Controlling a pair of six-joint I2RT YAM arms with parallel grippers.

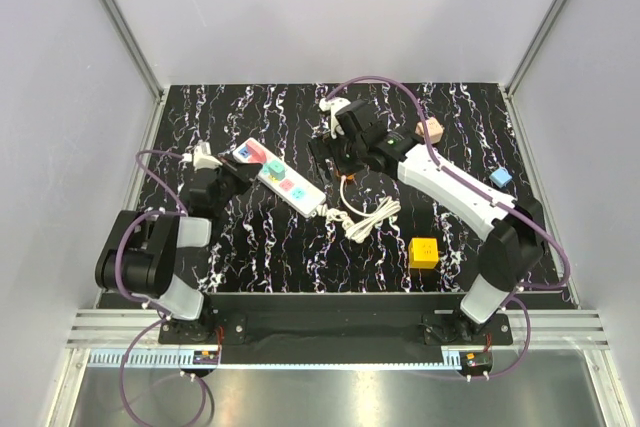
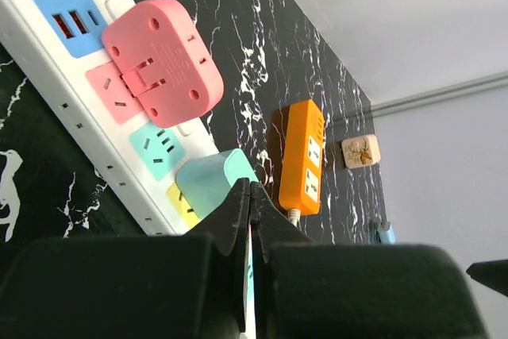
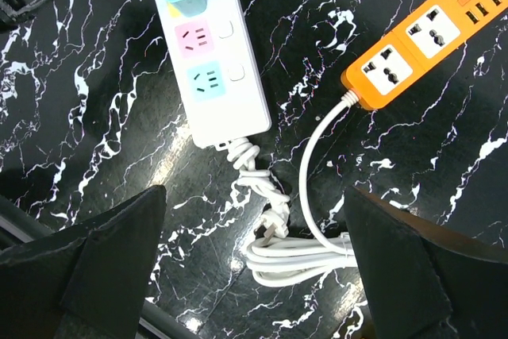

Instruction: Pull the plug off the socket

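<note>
One pink plug (image 2: 163, 57), one teal plug (image 2: 210, 184), one socket (image 3: 230, 117); left fingers (image 2: 230, 220) clenched, right fingers (image 3: 103, 252) apart.

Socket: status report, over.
Left gripper shut beside teal plug, holding nothing. Right gripper open over the cords. Both teal plug and pink plug on socket. Nothing blocking.

Top cam sits high behind my bases, looking down on the whole bench (image 1: 260, 247). My left wrist cam is low and close, grazing along the white power strip (image 2: 75, 73) toward the far wall. Right wrist cam looks straight down from higher up. All three share that strip; both wrist cams also catch the orange strip (image 2: 302, 156).
</note>
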